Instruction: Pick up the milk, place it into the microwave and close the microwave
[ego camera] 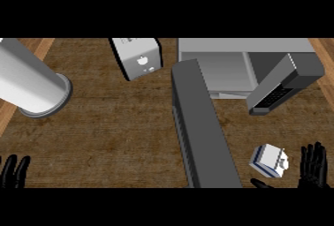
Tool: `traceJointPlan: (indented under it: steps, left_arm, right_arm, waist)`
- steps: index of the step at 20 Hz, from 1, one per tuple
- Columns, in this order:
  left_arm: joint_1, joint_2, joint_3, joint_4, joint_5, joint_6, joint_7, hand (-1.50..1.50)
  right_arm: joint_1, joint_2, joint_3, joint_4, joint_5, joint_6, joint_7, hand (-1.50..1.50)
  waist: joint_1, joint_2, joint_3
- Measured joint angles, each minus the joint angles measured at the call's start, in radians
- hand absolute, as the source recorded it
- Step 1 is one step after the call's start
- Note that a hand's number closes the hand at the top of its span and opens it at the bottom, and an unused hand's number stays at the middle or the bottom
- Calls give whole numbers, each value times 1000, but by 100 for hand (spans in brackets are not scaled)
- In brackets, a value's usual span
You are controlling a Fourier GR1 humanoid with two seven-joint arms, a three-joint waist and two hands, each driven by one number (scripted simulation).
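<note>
The milk [269,160] is a small white carton with blue trim, standing on the wooden counter at the lower right. My right hand [313,168] is just to its right, fingers straight and pointing up, thumb reaching under the carton, not touching it. The microwave [228,66] sits at the top right with its cavity showing. Its long grey door [199,128] is swung wide open and reaches down the middle of the view. My left hand [13,172] rests open at the lower left edge.
A grey toaster [138,57] stands at the top centre, left of the microwave. A large light cylinder [29,84] lies at the upper left. The counter [111,137] shows bare wood between the cylinder and the door.
</note>
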Motion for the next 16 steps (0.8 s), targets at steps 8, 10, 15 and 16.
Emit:
traceJointPlan:
  steps: [8,10,15,16]
  left_arm:
    - [24,-17,-9,-32,0,-16,10,-150]
    - [25,-20,-7,-21,-1,-21,0,-150]
    - [24,-22,-15,-25,-15,-11,5,-150]
    - [27,-22,-14,-35,-15,-9,14,-150]
  right_arm:
    - [-122,-1,-49,194,7,19,-90,-150]
    - [-151,4,-63,250,13,7,-111,-150]
    - [-195,2,-120,383,22,-43,-166,-150]
    - [-196,3,-131,409,24,-55,-182,-150]
  waist:
    - [3,0,0]
    - [3,0,0]
    - [3,1,0]
    - [3,1,0]
